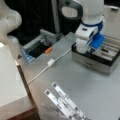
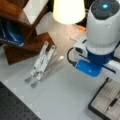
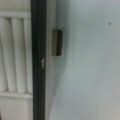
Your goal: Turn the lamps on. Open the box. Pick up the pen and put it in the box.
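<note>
Lamp point(image 2: 68, 11): lit, glowing at the top of a front view.
Box point(image 1: 96, 63): open on the table point(image 1: 75, 85), ribbed pale grey inside showing in the wrist view point(image 3: 12, 55), small latch point(image 3: 58, 42) on its side.
Pen point(image 2: 113, 102): lying in a box slot at the bottom right of a front view.
Claw point(image 1: 90, 51): low over the box's front edge, under the blue wrist; cannot tell whether wide or narrow; nothing seen held.
White bars point(image 1: 63, 101): flat on the table, well apart from the box.
</note>
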